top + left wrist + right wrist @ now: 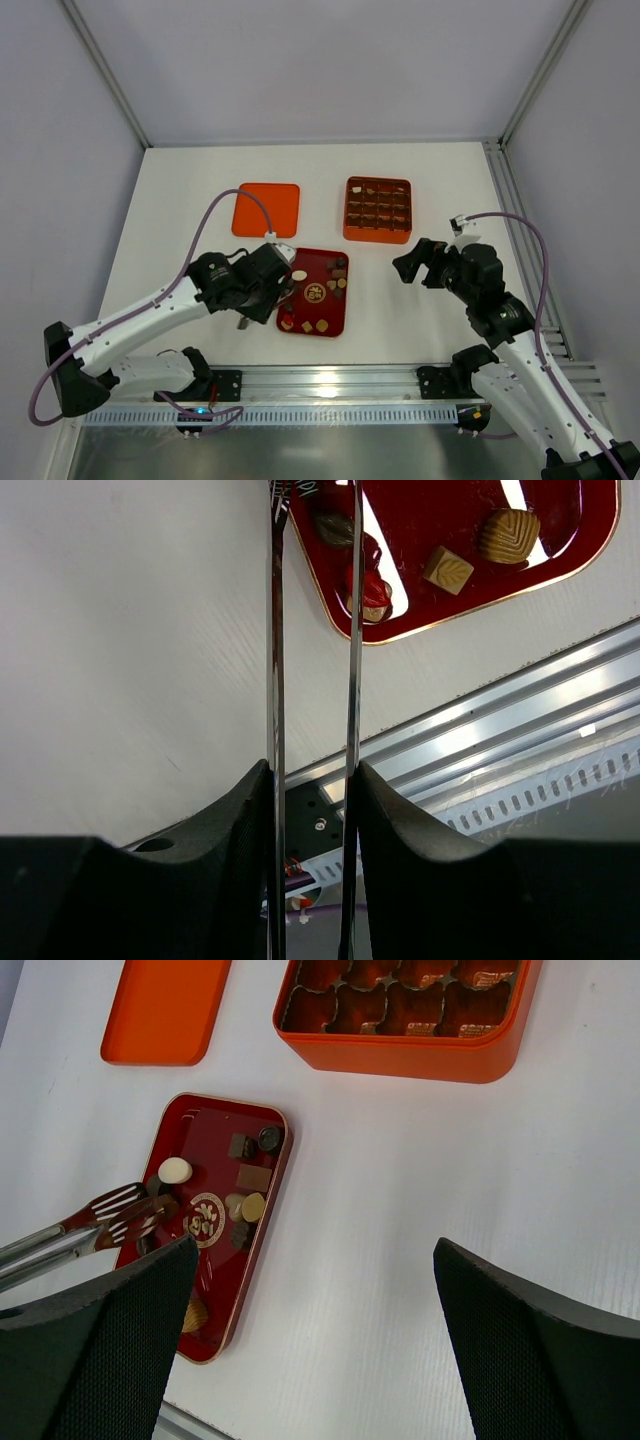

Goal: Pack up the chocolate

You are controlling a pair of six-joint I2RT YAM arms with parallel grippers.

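Note:
Several small chocolate pieces (318, 296), dark brown, tan and pale cream, lie on the dark red tray (331, 262). My left gripper (262, 285) is shut on metal tongs (275, 630), whose slotted tips (125, 1212) reach over the tray's left side. A dark piece (335, 527) sits between the tips; I cannot tell if it is pinched. Tan pieces (448, 570) lie near the tray's front corner. My right gripper (420, 262) is open and empty above the white table, right of the tray (262, 1125). The orange box (378, 210) holds a few pieces in its cells.
The flat orange lid (266, 209) lies behind the tray, left of the box; it also shows in the right wrist view (165, 1010). The aluminium rail (330, 380) runs along the near table edge. Grey enclosure walls stand on both sides and at the back.

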